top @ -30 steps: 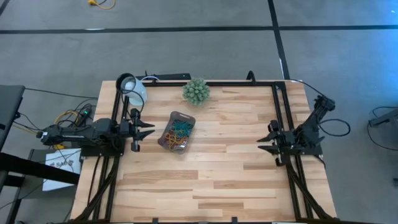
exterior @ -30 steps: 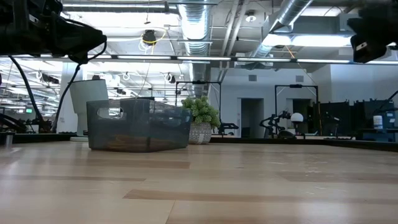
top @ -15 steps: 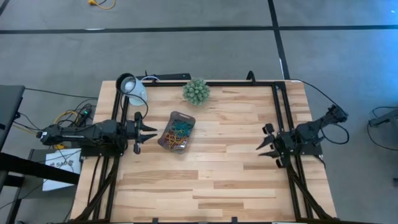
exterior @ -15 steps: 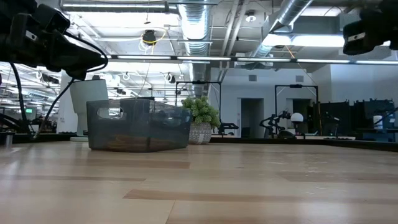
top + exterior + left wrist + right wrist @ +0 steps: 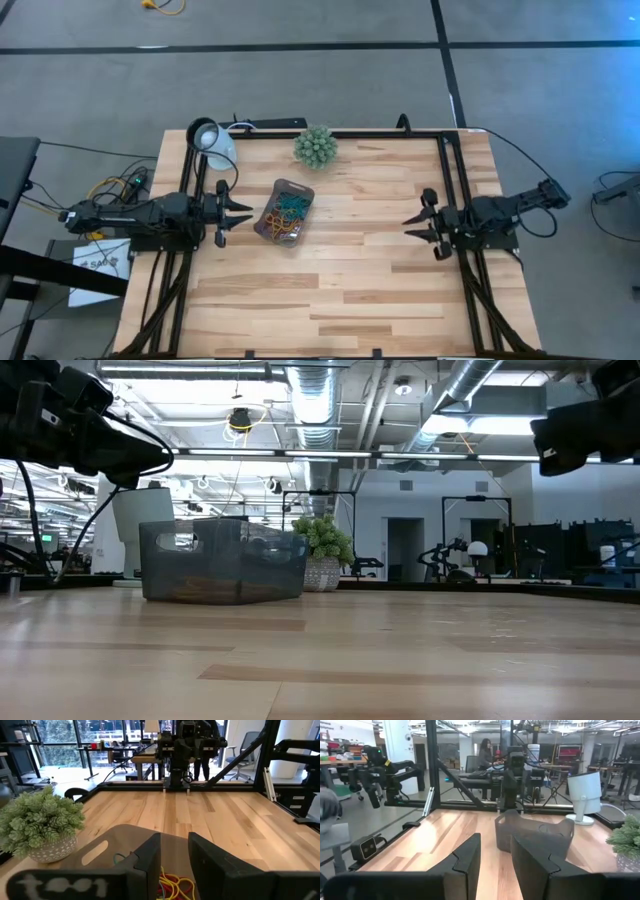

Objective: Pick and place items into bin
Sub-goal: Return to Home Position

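The bin, a small dark translucent tray, rests flat on the wooden table left of centre. The items, a tangle of red, yellow, orange, green and teal loops, lie inside it. In the left wrist view the loops show just past my fingers. My left gripper is open, level, just left of the bin and pointing at it. My right gripper is open over the table's right part, pointing left toward the bin, well away from it. In the low view the bin stands at left.
A spiky green plant ball in a pot stands beyond the bin near the far edge. A white lamp head sits at the far left corner. Black frame rails run along the table's sides. Bare wood stretches between bin and right gripper.
My right arm has folded down and stretched out, carrying its gripper toward the table's left, closer to the bin. My left arm has sunk a little, then stayed still. The bin and the loops have not moved.
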